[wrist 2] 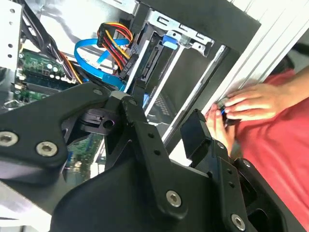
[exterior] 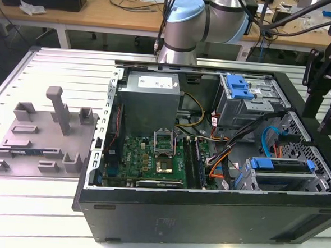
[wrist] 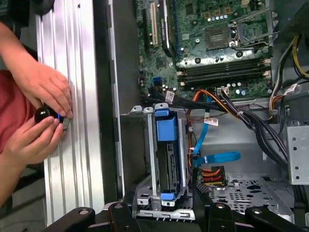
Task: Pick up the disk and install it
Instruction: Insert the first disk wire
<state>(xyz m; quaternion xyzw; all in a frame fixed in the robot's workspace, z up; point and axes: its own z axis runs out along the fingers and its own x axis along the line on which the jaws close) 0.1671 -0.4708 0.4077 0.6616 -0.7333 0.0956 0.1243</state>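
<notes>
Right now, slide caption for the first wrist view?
Open end effector over the computer case, disk in its cage, a person's hands alongside.

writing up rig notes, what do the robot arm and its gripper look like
The arm is built of silver-grey rounded joints with light blue caps. The gripper is black with white lettering on its body. In the second wrist view its fingers are jointed matte black links held together with silver screws.
</notes>
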